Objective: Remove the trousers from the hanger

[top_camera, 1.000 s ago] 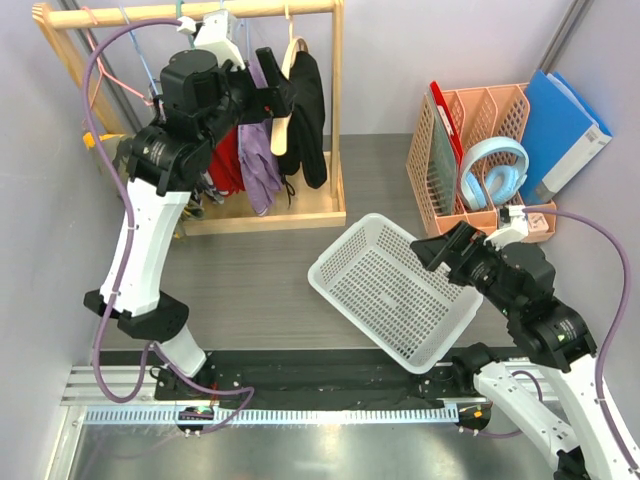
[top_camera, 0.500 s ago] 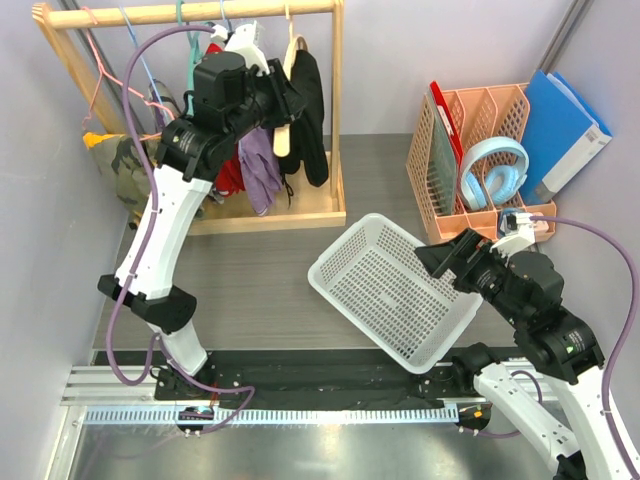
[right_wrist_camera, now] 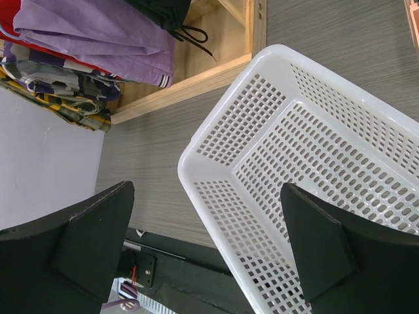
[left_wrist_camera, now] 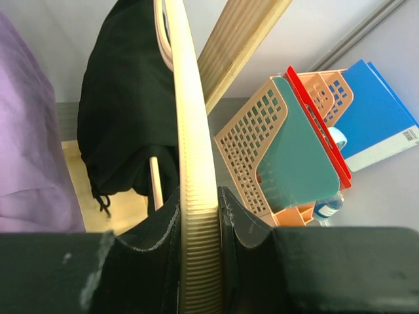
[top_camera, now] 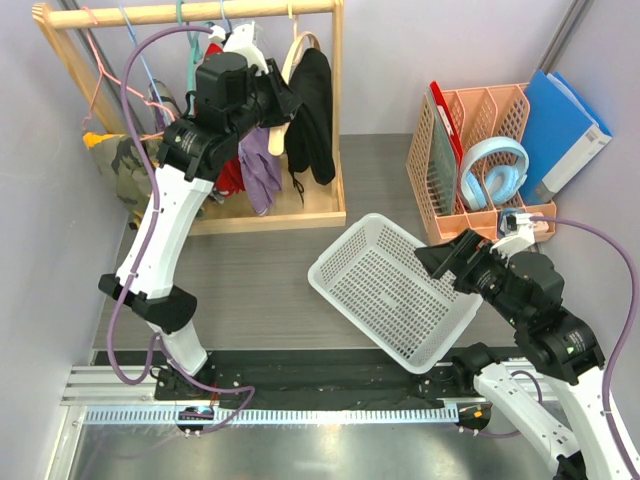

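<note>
Black fabric, the trousers (left_wrist_camera: 124, 111) hang draped on the hanger (left_wrist_camera: 196, 163) at the right end of the wooden rack (top_camera: 130, 14), just inside its right post. The left gripper (left_wrist_camera: 200, 216) is clamped on the hanger's ribbed cream arm, 1 finger on each side. That grip sits on a narrow curved edge, so a pull could twist the hanger in the jaws. Its top could also snag on the rack's rail and drag the purple garment (left_wrist_camera: 29, 131) hanging beside it. The right gripper (right_wrist_camera: 206, 196) stands wide apart, holding nothing, over the white basket (right_wrist_camera: 275, 118) in front of the rack. Only the left wrist view shows the clamp. Only the top view shows the rail, though the hanger's seat there is probably too small to judge.
</note>
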You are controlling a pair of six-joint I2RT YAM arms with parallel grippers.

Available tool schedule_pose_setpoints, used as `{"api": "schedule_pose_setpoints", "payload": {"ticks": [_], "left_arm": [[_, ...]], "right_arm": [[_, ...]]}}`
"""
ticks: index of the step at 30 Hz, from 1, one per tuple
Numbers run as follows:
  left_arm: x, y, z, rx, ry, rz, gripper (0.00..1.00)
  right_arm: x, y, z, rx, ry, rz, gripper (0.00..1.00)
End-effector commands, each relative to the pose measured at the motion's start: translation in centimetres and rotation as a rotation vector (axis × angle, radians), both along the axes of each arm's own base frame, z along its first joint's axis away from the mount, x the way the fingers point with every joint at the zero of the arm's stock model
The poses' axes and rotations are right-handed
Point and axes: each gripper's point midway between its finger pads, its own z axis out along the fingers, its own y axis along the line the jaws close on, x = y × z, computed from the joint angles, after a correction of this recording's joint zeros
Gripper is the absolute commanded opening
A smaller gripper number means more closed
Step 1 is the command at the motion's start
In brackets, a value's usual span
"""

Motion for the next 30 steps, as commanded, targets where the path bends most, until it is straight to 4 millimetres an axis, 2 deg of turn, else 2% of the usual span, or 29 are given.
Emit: {"api": "schedule_pose_setpoints", "payload": {"ticks": [1,9,14,18,21,22,24,30], "left_arm": [[0.5,2.0,5.6,-0.059,-0.183,0.101,0.0],[0.6,3.3,9.8,-0.109,-0.328,0.158,0.0],[0.8,3.8,11.5,-0.126,-0.384,0.188,0.0],[2.1,3.9,11.6,-0.129,-0.409,0.209,0.0],[3.1,4.7,11.9,-0.159,-0.428,0.242,0.0],[3.9,4.6,11.5,-0.16,-0.422,0.246,0.0],[4.2,4.4,12.2,-0.176,-0.443,0.229,0.0],[6.0,3.4,9.8,-0.166,-0.393,0.213,0.0]], "right_arm": [[-0.5,0.0,2.3,0.037,-0.056,0.007,1.0],[-0.6,-0.1,2.5,0.044,-0.055,0.003,1.0],[-0.7,-0.1,2.6,0.046,-0.052,0.001,1.0],[-0.7,-0.1,2.8,0.051,-0.053,0.001,0.99],[-0.7,-0.1,2.9,0.054,-0.053,0.002,1.0],[-0.7,0.0,2.9,0.057,-0.051,0.004,1.0],[-0.6,0.0,2.8,0.055,-0.047,0.004,1.0],[-0.4,0.2,2.5,0.057,-0.04,0.004,1.0]]}}
